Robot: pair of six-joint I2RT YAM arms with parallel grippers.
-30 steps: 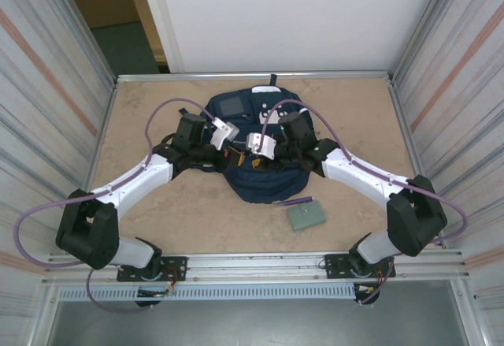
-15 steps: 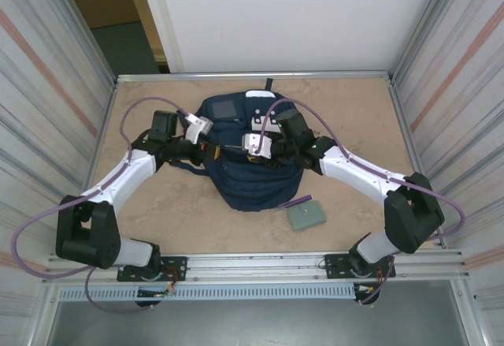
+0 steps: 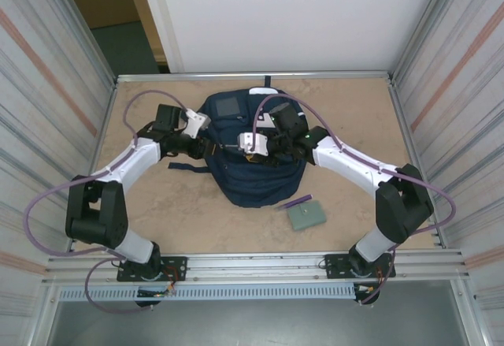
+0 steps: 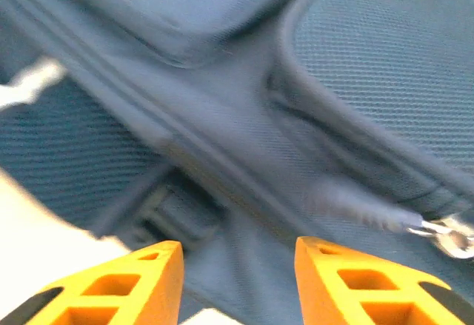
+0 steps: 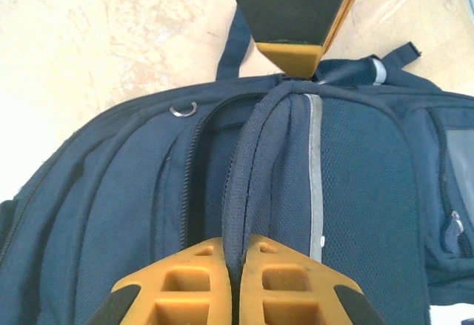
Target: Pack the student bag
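**Fig. Student bag held by one arm, risks and materials.** The student bag (image 3: pixel 256 184) lies flat at mid-counter (image 3: pixel 157 204), between the two arms. Your right pincer (image 5: pixel 235 280) is clamped on a raised, piped ridge of its fabric beside a zip line. Your left pincer (image 4: pixel 237 273) stands apart just above the bag's left flank, holding nothing.

*Risks.* With one narrow fold gripped, a lift would likely let the rounded ridge slide out of the smooth orange fingers (image 5: pixel 185 280). A pull could also drag the whole limp bag across the counter, since nothing pins it on the left. The open left fingers hover near a metal zip pull (image 4: pixel 444 232) and what looks like a dark strap buckle (image 4: pixel 178 210). A blind close there could snag hardware instead of cloth.

*Materials.* The shell is navy woven cloth with a fine mesh grain, soft and easily creased. It carries a pale stripe (image 5: pixel 317 177) and a small metal ring (image 5: pixel 182 109). The counter is matte and beige, with a mottled pattern. A purple pen (image 3: pixel 293 202) and a flat grey-green pad (image 3: pixel 306 217) lie just beside the bag's near right corner.
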